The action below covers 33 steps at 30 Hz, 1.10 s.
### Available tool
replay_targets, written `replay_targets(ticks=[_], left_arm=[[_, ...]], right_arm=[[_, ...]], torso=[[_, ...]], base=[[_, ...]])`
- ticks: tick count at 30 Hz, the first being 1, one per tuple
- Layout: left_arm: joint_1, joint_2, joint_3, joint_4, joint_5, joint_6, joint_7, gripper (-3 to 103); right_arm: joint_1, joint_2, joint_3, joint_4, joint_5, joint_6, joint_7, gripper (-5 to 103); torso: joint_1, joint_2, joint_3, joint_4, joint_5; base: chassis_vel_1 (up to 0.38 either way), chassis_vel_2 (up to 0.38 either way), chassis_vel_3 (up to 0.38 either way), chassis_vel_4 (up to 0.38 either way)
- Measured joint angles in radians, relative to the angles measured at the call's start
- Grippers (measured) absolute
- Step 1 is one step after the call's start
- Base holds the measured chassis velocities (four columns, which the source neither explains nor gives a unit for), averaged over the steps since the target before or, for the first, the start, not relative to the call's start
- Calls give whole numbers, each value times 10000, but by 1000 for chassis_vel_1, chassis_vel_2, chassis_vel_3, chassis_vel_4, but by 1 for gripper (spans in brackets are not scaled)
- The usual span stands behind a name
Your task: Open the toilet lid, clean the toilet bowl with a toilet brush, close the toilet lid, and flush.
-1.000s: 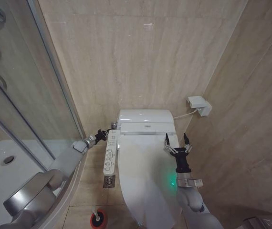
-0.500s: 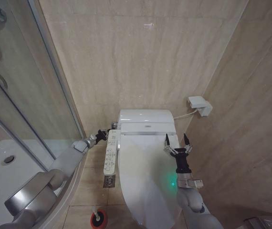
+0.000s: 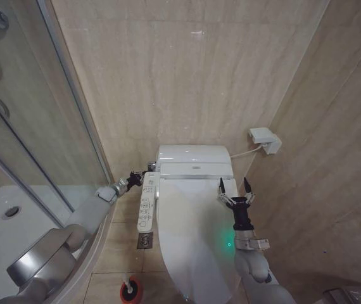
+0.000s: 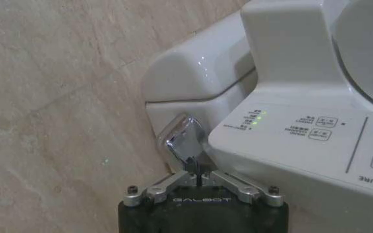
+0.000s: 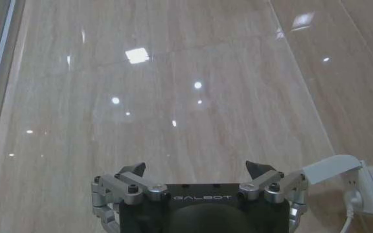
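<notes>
The toilet lid (image 3: pixel 190 234) lies shut, hiding the toilet bowl. My left gripper (image 3: pixel 136 178) is at the tank's left side. In the left wrist view its fingers (image 4: pixel 197 174) are shut, tips touching the lower end of the chrome flush lever (image 4: pixel 185 143). Over the lid's right edge my right gripper (image 3: pixel 234 182) points upward and is open (image 5: pixel 196 169) with nothing in it. The toilet brush (image 3: pixel 128 291) stands in its red holder on the floor, to the left of the toilet's front.
A bidet control panel (image 3: pixel 146 202) runs along the toilet's left side, just beside my left gripper. The glass shower enclosure (image 3: pixel 35 126) and its white tray (image 3: pixel 3 228) close off the left. A wall socket box (image 3: pixel 264 139) with a cable sits right of the tank (image 3: pixel 192 155).
</notes>
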Motion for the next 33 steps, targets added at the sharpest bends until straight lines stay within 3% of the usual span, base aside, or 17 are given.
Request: replay_targets(ticks=[23,30,33], left_arm=[[-26,151,-38,-314,-36,-23,-35,0],[252,693,-266,-1577,-399,-83,-326,0],[781,1361,-315,-3274,-1218,105,-1276,0]], right_arm=[[-8,-52,4,14,0,32,-33,100],[-11,-93,20,-18,1,32,-25,100],[-9,-153,46,-28,6,30,-11,100]], torso=[[0,0,0,-4,-1],[3,0,0,-12,-2],[2,0,-2,-9,0]], base=[[0,0,0,0],[0,0,0,0],[0,0,0,0]])
